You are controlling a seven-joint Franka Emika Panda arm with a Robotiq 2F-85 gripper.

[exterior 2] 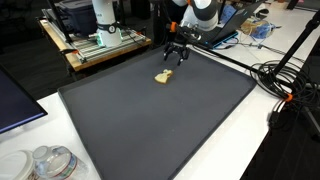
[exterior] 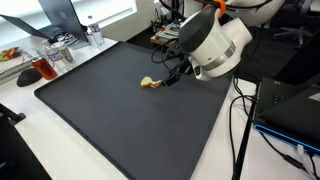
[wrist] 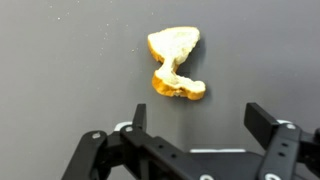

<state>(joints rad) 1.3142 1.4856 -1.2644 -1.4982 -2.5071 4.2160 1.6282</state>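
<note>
Shows a black gripper, jaws spread wide and empty, hovering close to a pale yellow food scrap lying on a dark grey mat (towards one edge in both exterior views).

arm: white, smooth rounded shell
end effector: black, hinged links
fingers: two, black, square-tipped

Bright, even light, no hard shadows. The dark grey matte surface carries a mild pale sheen. Exterior views look coarse; the wrist view is sharper, its black tool slightly soft.
</note>
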